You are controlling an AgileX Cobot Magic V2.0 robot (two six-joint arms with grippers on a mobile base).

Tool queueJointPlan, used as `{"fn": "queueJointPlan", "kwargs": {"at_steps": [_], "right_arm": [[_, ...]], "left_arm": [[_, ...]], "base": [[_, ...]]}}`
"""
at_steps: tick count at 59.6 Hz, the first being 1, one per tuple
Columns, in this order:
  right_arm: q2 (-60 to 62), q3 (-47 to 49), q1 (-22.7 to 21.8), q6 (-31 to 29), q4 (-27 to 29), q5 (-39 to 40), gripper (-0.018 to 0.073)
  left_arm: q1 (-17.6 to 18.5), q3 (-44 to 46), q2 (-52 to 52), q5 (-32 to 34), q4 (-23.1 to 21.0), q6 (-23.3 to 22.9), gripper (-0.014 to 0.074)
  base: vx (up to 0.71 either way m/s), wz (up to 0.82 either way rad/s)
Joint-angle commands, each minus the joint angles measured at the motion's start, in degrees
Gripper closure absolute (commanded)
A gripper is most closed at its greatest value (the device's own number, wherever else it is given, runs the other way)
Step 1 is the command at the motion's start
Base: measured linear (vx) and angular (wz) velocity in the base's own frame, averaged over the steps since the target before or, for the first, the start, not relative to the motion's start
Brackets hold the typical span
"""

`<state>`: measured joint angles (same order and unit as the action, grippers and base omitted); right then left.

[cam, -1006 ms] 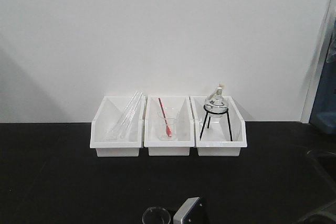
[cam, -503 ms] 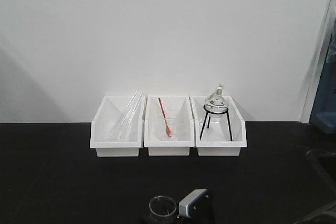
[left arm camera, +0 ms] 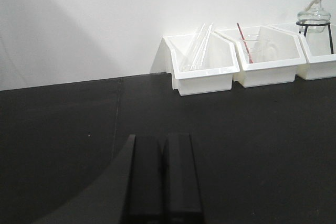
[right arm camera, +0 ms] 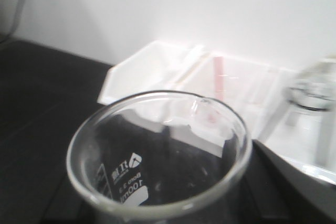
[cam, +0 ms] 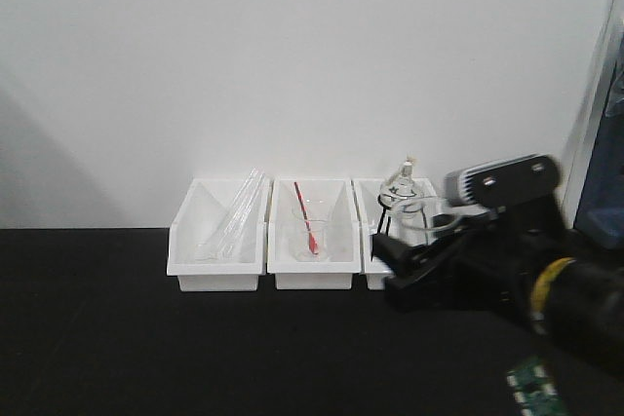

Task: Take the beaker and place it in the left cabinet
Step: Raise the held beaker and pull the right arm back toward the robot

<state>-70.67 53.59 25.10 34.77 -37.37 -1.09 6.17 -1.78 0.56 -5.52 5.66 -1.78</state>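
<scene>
The beaker (cam: 426, 218), small clear glass with a printed 100 ml mark, hangs in the air in front of the right white bin. My right gripper (cam: 405, 262) is shut on it from the side. In the right wrist view the beaker (right arm camera: 128, 179) fills the lower frame, open mouth up, and hides the fingertips. My left gripper (left arm camera: 163, 141) sits low over the black countertop (left arm camera: 252, 129), its two dark fingers pressed together with nothing between them. The left cabinet is out of view.
Three white bins stand against the white wall: the left one (cam: 216, 258) holds glass tubes, the middle one (cam: 312, 262) a beaker with a red stick, the right one a round flask (cam: 402, 187) on a black tripod. A blue-grey edge (cam: 606, 192) shows at far right.
My right arm rose from the bottom edge of the front view and swung up and right with the beaker, now covering part of the right bin.
</scene>
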Motion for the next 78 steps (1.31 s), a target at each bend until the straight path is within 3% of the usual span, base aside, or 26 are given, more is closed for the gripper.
{"fn": "queueJointPlan", "kwargs": {"at_steps": [1, 26, 36, 78], "right_arm": [[9.42, 1.10, -0.33, 0.40, -0.40, -7.62, 0.0565], [39.66, -14.91, -0.33, -0.40, 1.55, -18.03, 0.0565], [41.14, -15.04, -0.33, -0.58, 1.33, -22.19, 0.0565], [41.08, -15.04, -0.33, -0.57, 1.20, -22.12, 0.0565]], "left_arm": [[0.35, -0.84, 1.08, 5.08, -0.16, -0.17, 0.0604], [0.35, -0.84, 1.08, 5.08, -0.16, -0.17, 0.0604], [0.35, -0.84, 1.08, 5.08, -0.16, -0.17, 0.0604], [0.35, -0.84, 1.08, 5.08, -0.16, -0.17, 0.0604]], "base": [[0.00, 0.00], [0.00, 0.00], [0.00, 0.00], [0.00, 0.00]]}}
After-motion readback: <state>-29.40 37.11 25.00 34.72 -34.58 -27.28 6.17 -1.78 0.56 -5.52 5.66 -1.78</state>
